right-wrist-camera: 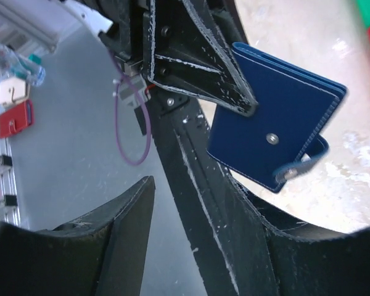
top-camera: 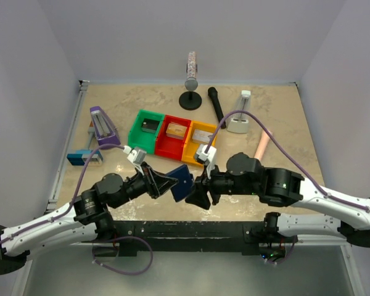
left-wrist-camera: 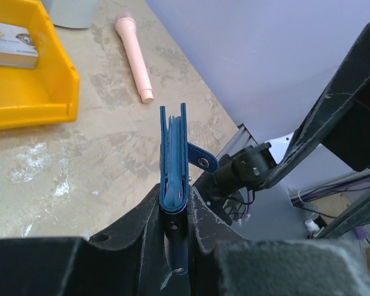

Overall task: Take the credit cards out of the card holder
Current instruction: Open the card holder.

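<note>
The card holder [top-camera: 184,180], a dark navy bifold, hangs above the table's front edge, pinched by my left gripper [top-camera: 171,180]. In the left wrist view the card holder [left-wrist-camera: 172,148] stands edge-on between the jaws of the left gripper [left-wrist-camera: 174,203], its paler blue lining showing and its snap strap [left-wrist-camera: 202,160] hanging loose. The credit cards do not show. My right gripper [top-camera: 198,192] sits just right of it, open and empty. In the right wrist view the card holder [right-wrist-camera: 271,117] lies beyond the right gripper [right-wrist-camera: 165,163], apart from its fingers.
Green [top-camera: 137,132], red [top-camera: 166,147] and yellow [top-camera: 191,149] bins stand in a row mid-table, each holding a small box. Behind are a round stand [top-camera: 190,100], a black microphone [top-camera: 216,105], a pink one [top-camera: 262,145] and a white holder [top-camera: 240,120]. A purple gadget [top-camera: 102,126] stands left.
</note>
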Available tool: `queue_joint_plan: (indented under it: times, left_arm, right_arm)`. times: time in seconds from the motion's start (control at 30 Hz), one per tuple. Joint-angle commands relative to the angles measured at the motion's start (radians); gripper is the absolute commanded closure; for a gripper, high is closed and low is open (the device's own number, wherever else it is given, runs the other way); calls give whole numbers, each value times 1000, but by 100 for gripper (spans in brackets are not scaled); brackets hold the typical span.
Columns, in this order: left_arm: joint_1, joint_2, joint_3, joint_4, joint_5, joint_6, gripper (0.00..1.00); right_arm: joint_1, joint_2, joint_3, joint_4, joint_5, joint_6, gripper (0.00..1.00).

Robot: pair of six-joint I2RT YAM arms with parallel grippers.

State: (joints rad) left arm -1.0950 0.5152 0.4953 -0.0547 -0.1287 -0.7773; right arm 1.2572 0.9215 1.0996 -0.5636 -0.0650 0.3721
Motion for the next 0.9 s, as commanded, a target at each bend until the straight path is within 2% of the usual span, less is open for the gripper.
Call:
queue_joint_plan:
  times: [0.0,0.17,0.3,0.6,0.87]
  left_arm:
    - [3,25,55,58,83,50,100]
    - [3,36,55,87,124,56,100]
    - [3,13,51,102,181,84,100]
    - [4,-46,12,191,279,156,100]
    - [24,-23,12,279,432,176,100]
  right_arm:
    - [8,54,39,27,-82,-1,48]
    - [8,111,69,-54,31,40,53]
    - [-13,82,46,-64,105,63,57]
    - [-122,-27,-63,-9,21,83,63]
    - [-137,-79,-86,37,-45,70,63]
